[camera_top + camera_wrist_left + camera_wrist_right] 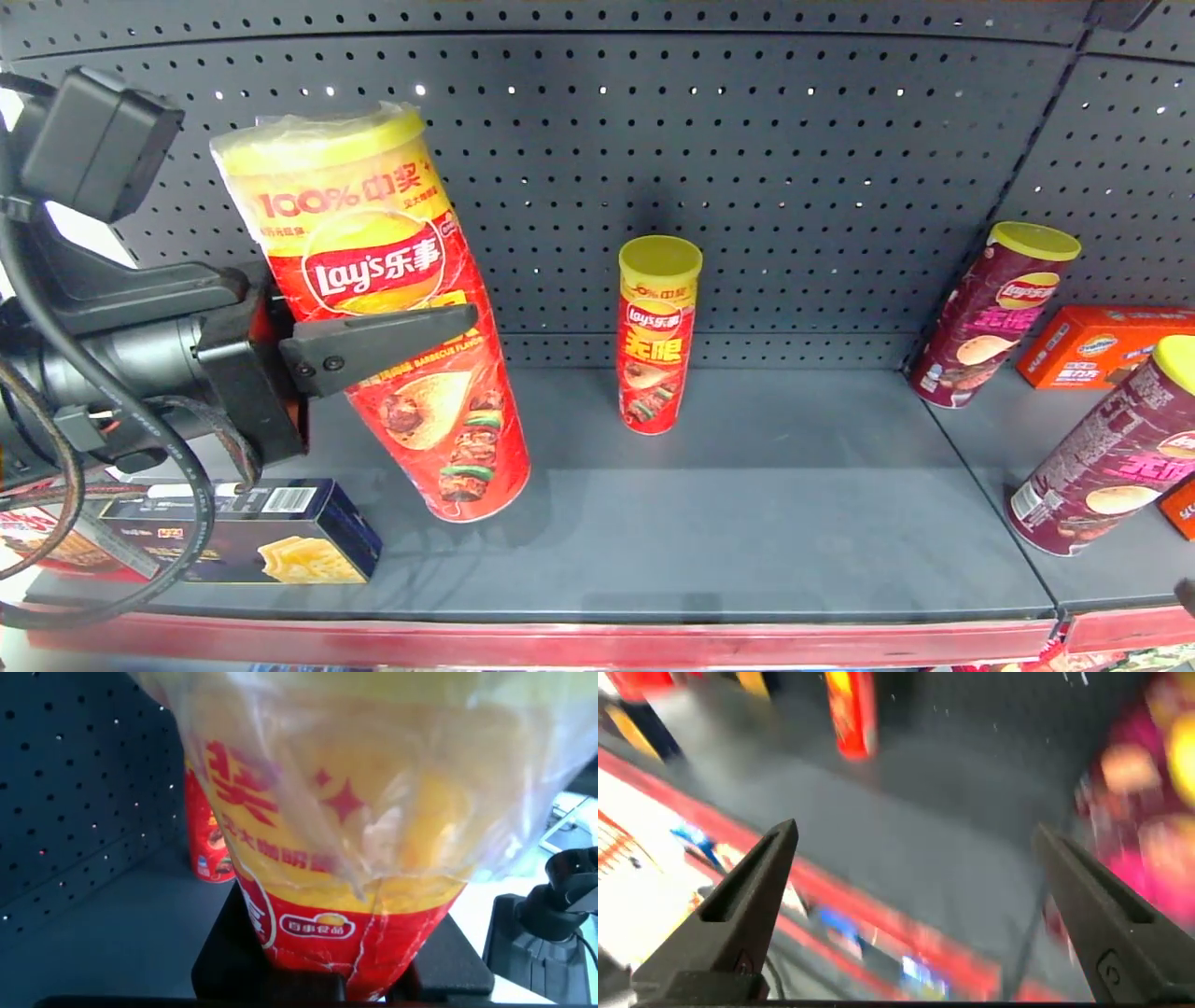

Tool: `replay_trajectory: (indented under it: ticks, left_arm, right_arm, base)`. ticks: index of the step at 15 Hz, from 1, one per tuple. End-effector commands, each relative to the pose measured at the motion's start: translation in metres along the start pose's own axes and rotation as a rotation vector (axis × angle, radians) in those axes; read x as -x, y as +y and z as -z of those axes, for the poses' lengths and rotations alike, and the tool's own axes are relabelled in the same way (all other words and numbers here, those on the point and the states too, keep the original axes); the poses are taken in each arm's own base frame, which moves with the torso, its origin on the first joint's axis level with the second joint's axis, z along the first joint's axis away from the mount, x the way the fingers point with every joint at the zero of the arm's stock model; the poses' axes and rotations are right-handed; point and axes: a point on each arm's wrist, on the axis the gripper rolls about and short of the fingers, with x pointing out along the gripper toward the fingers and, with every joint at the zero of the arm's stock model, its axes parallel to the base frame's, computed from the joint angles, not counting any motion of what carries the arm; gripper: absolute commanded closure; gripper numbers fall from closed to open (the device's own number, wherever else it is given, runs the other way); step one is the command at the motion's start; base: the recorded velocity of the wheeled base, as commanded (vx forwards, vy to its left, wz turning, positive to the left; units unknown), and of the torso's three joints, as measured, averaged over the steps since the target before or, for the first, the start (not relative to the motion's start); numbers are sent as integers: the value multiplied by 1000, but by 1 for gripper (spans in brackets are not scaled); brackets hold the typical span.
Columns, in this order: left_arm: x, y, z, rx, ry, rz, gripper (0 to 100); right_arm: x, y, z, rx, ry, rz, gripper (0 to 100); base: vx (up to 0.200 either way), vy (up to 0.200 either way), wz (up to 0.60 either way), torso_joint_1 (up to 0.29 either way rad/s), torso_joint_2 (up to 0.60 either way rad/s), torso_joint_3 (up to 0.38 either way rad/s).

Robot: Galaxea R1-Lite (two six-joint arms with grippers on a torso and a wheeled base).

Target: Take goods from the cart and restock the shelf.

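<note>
Head view: the left claw [411, 341] grips a tilted red can [355, 243] over the shelf's [747, 523] left end. Left wrist view: the can [355, 859] sits clamped in that claw. Right wrist view: the right claw [915, 896] gapes wide above the shelf's front edge.

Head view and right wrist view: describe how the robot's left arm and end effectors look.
The left arm is black and cylindrical, with a boxy black camera module above and black cables looping beneath. The left end effector has a tapering black finger with two screws. The right end effector has two dark wedge-shaped fingers.
</note>
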Motion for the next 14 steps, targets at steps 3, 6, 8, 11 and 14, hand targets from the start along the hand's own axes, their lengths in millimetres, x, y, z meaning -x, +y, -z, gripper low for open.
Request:
replay_trajectory:
  ticks: [3, 6, 8, 11, 14]
  left_arm:
    - [-5, 4, 2, 9, 11, -1, 100]
    - [-2, 6, 2, 9, 10, -16, 100]
    - [-1, 7, 2, 8, 8, -19, 100]
    - [-1, 6, 5, 13, 17, -12, 100]
    - [0, 6, 4, 13, 17, -14, 100]
  right_arm:
    - [-96, -8, -17, -6, 24, -150, 0]
    - [-124, -12, -18, -73, 69, -159, 0]
    - [-137, -11, -23, -123, 70, -204, 0]
    - [-169, -14, -26, -103, 82, -270, 0]
    - [-207, -18, -34, -50, 69, -355, 0]
  base:
    - [0, 0, 0, 0, 0, 0]
    - [0, 0, 0, 0, 0, 0]
    - [0, 0, 0, 0, 0, 0]
    - [0, 0, 0, 0, 0, 0]
    - [0, 0, 0, 0, 0, 0]
